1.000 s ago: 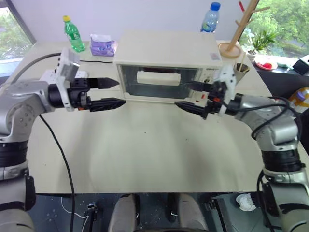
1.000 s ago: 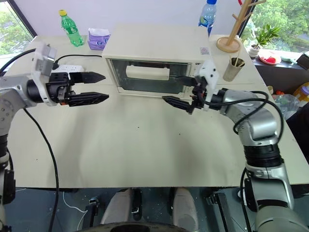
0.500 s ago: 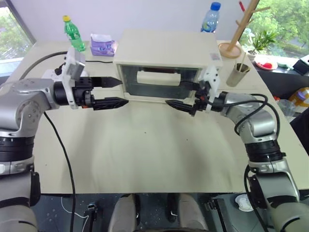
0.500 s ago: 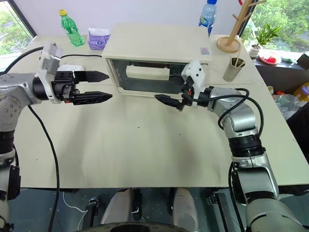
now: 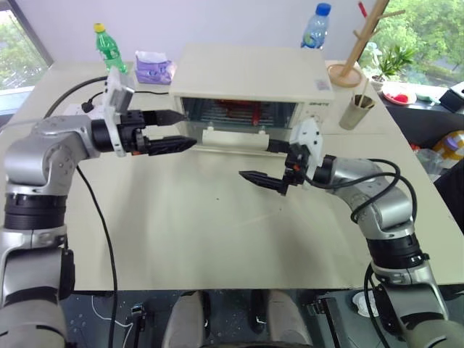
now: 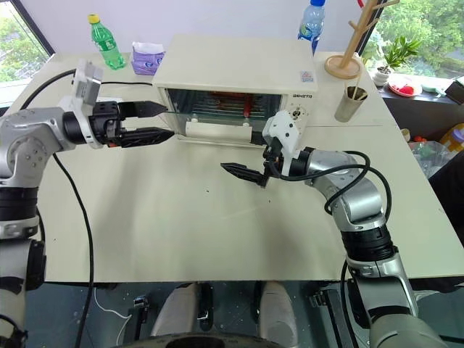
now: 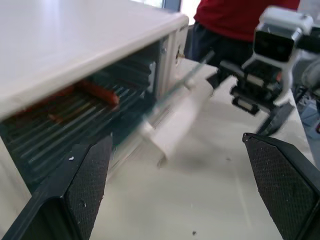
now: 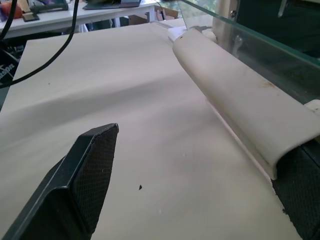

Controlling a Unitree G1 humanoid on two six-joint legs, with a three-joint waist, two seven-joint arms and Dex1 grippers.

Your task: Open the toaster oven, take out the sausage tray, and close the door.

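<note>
The cream-white boxy toaster oven (image 5: 250,76) stands at the table's far side. Its clear glass door (image 5: 235,127) hangs partly open, white bar handle forward. The ridged silver sausage tray (image 7: 75,120) lies inside, blurred and half hidden. Left gripper (image 5: 176,130) and right gripper (image 6: 250,163) both gape, holding nothing.

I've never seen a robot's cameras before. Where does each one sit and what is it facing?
Left eye, right eye: on the head, looking down over the table at the oven; both arms show.
Left wrist: looks past its open fingers at the sausages and door; the right gripper shows.
Right wrist: looks along the handle, past its finger.
All share the half-open door.
</note>
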